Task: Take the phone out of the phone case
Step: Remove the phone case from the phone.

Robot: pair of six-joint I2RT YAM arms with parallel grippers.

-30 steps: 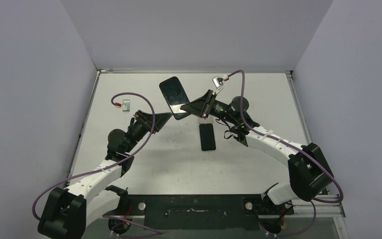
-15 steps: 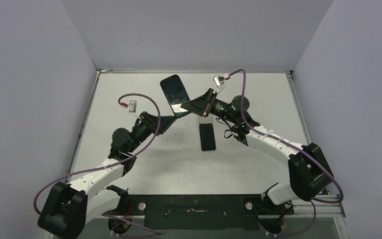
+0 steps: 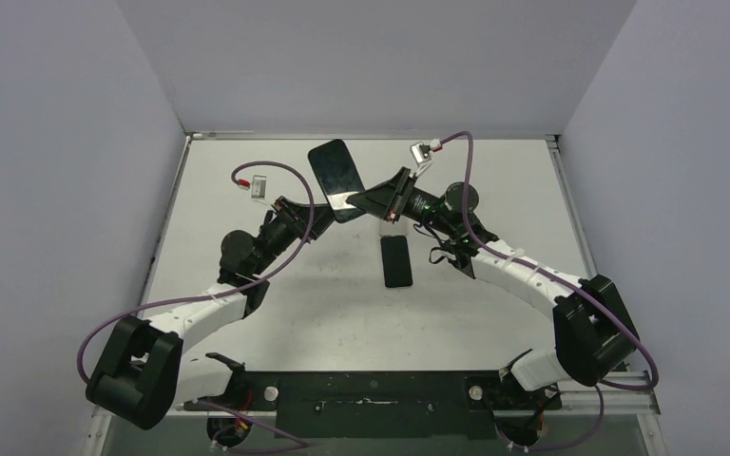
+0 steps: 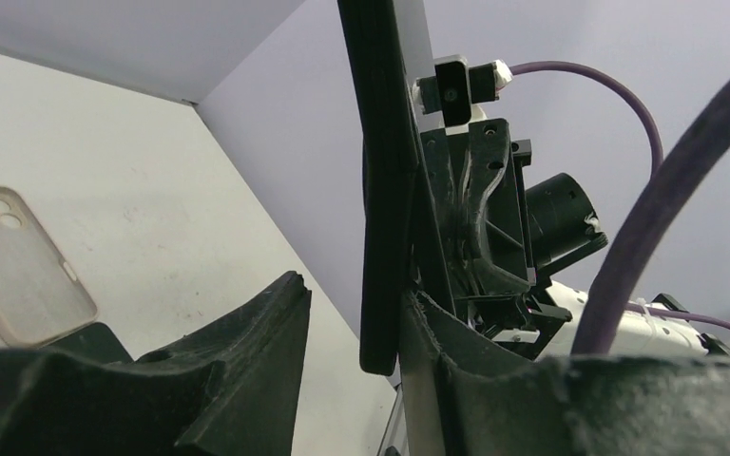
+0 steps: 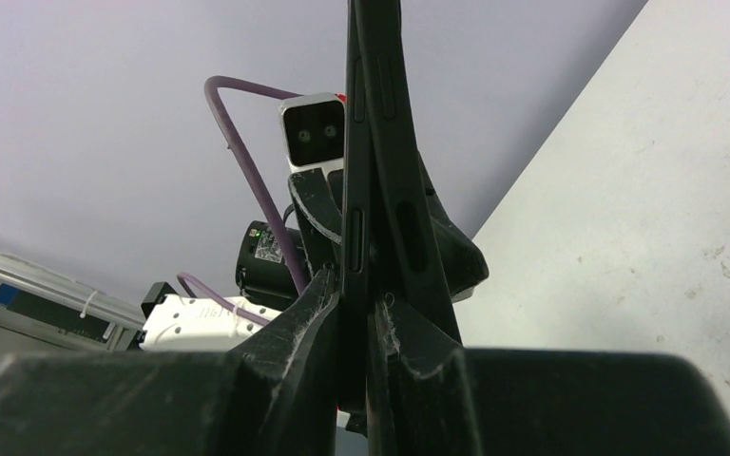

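A black phone in its case (image 3: 335, 176) hangs tilted above the far middle of the table. My right gripper (image 3: 366, 201) is shut on its lower right edge. In the right wrist view two dark slabs part in a narrow V above the right gripper (image 5: 359, 290): a thin one with buttons (image 5: 355, 114) and a thicker one with cut-outs (image 5: 394, 142). My left gripper (image 3: 321, 220) stands open round the phone's lower corner. In the left wrist view the phone's edge (image 4: 380, 190) rests against one finger (image 4: 437, 342), with a gap to the other finger (image 4: 266, 323).
A second dark phone-shaped slab (image 3: 397, 259) lies flat on the table below the grippers; the left wrist view shows an empty greyish phone case with camera holes (image 4: 19, 275) beside it. Purple cables (image 3: 280, 171) loop over both wrists. Grey walls (image 3: 67, 190) enclose the table on three sides.
My left arm has moved up and to the right until its jaws straddle the phone's lower corner, and they have narrowed. The right gripper has kept its hold, almost still.
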